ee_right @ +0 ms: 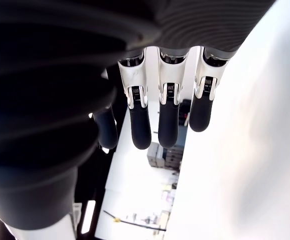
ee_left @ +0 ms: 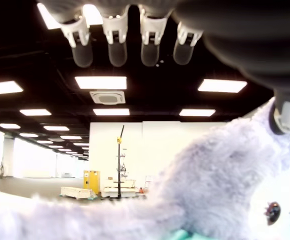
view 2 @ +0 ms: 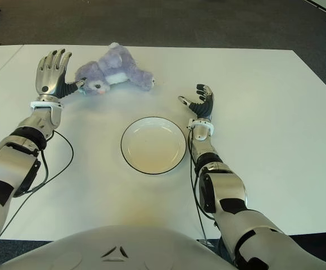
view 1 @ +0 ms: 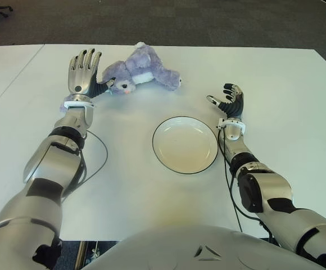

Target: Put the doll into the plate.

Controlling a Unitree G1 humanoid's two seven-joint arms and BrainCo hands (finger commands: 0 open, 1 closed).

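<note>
- Left hand [view 1: 83,72], fingers spread, empty, thumb touching the doll [view 1: 139,75] at its 9 o'clock.
- Doll lies on the counter [view 1: 275,84], at 11 o'clock from the plate [view 1: 185,144].
- Right hand [view 1: 229,100], relaxed, empty, at the plate's 2 o'clock.

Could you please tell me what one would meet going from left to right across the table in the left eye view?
Left hand, open with its fingers spread, beside the doll → doll, lying on the white table → plate, empty → right hand, open and holding nothing.
</note>
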